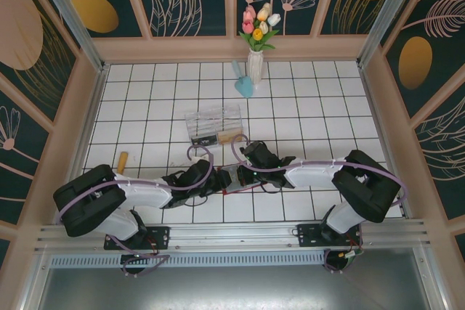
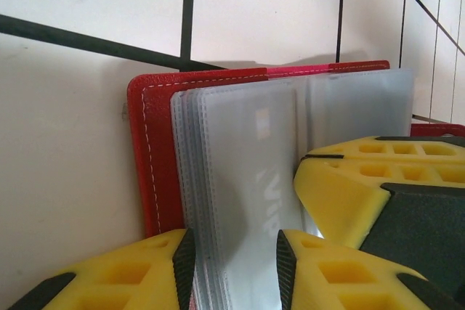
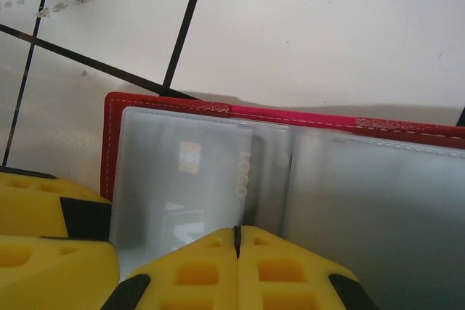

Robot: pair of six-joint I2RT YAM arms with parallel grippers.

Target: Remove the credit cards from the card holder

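The red card holder (image 1: 229,181) lies open on the tiles between both arms. Its red cover (image 2: 156,150) holds a fan of frosted sleeves, and a card marked VIP (image 2: 265,194) shows through one. My left gripper (image 2: 235,270) is part open over that sleeve stack. My right gripper (image 3: 236,237) is shut, tips together on the sleeves at the edge of a chip card (image 3: 189,179) inside the cover (image 3: 167,105). The right gripper's yellow fingers (image 2: 363,179) press down beside the left's. From above, the left gripper (image 1: 216,178) and right gripper (image 1: 243,168) meet over the holder.
A clear plastic box (image 1: 213,125) stands just behind the holder. Further back are a white vase of tulips (image 1: 256,63) and a teal object (image 1: 245,85). A small wooden piece (image 1: 123,159) lies at the left. Raised walls border the tiled floor.
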